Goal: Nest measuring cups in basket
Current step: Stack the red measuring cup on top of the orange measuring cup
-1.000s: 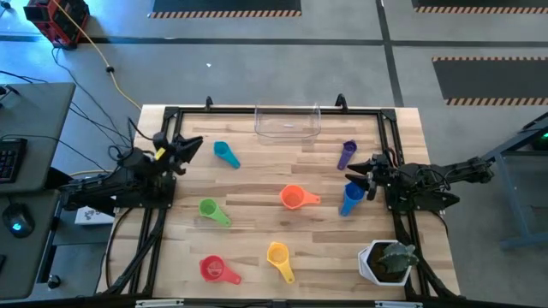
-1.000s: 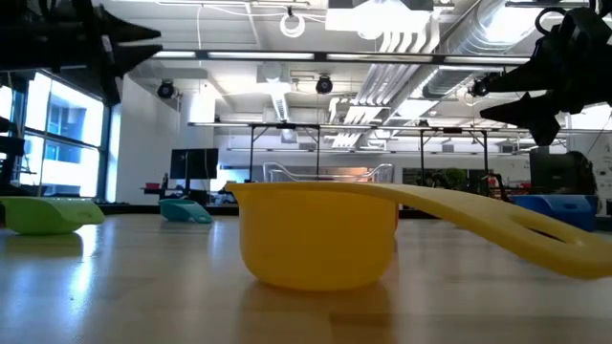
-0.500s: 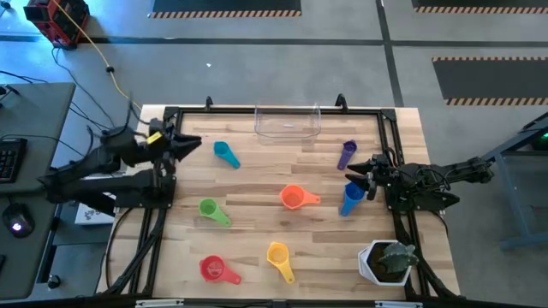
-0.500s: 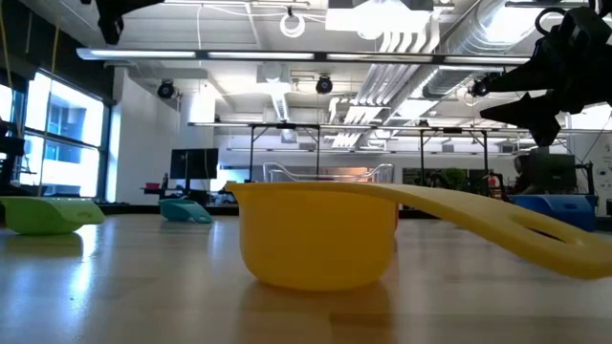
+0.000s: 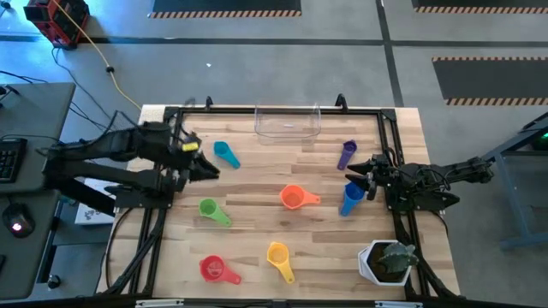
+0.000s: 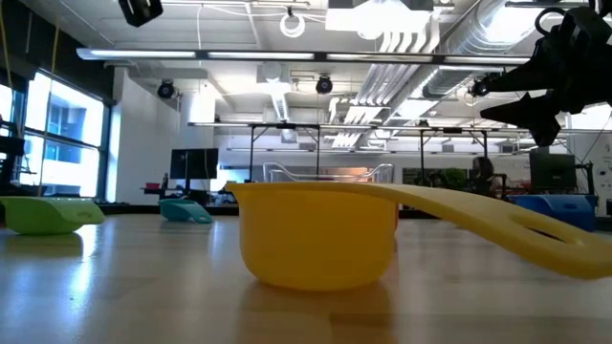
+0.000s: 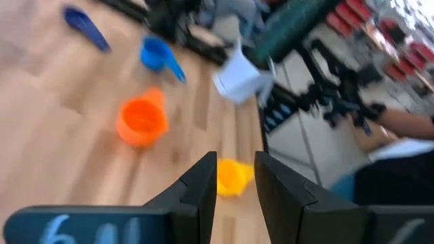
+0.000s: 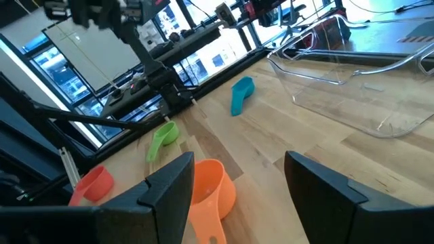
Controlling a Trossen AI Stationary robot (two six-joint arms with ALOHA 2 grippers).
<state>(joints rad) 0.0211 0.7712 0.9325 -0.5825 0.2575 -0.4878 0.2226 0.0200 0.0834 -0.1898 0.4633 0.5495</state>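
Teal cup (image 5: 226, 154) at eleven o'clock, purple (image 5: 346, 154) at one, blue (image 5: 351, 198) at three, orange (image 5: 294, 198) centre, green (image 5: 211, 210), red (image 5: 214, 269), yellow (image 5: 278, 256) lower; clear basket (image 5: 288, 122) at twelve; pale striped wood table (image 5: 257, 180); white pot (image 5: 377, 263).

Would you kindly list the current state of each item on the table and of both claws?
basket: empty, at the table's far edge
teal cup: loose on the table
purple cup: loose
blue cup: loose, by the right claw
orange cup: loose
green cup: loose
red cup: loose
yellow cup: loose
left claw: open, holding nothing
right claw: open, holding nothing
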